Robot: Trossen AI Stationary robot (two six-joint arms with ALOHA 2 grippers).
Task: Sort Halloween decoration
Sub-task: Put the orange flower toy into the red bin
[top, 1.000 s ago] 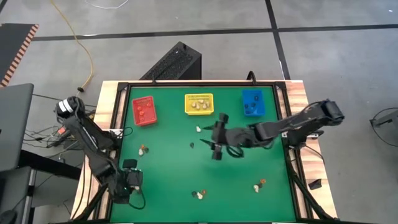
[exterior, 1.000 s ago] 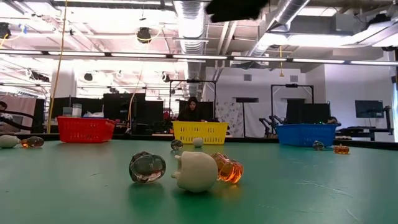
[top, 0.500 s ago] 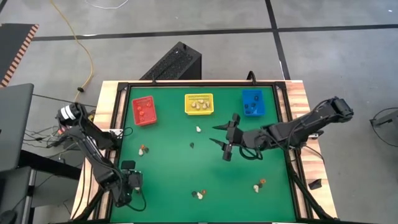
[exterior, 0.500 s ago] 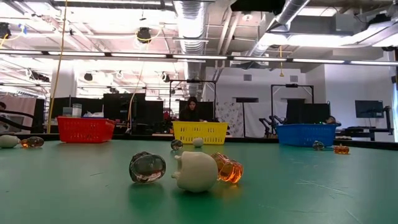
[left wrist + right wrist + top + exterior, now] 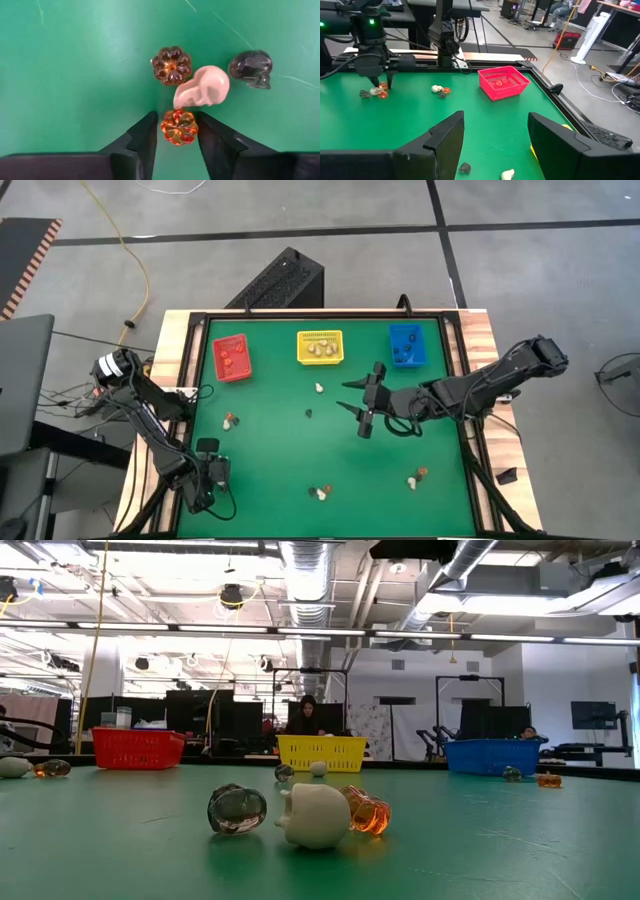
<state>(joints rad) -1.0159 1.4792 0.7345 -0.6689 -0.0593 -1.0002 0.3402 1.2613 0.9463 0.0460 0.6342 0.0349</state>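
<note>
Left wrist view: left gripper (image 5: 177, 131) straddles orange pumpkin trinket (image 5: 179, 127).

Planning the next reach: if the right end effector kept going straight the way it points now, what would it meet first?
Nothing close: the open right end effector faces bare green mat. Beyond that, roughly ahead, stands the red bin, though depth and exact alignment are uncertain.

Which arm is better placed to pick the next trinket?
Left. The left tool has its fingers either side of an orange pumpkin on the mat. The right tool hangs open mid-table, with nothing between its fingers.
</note>
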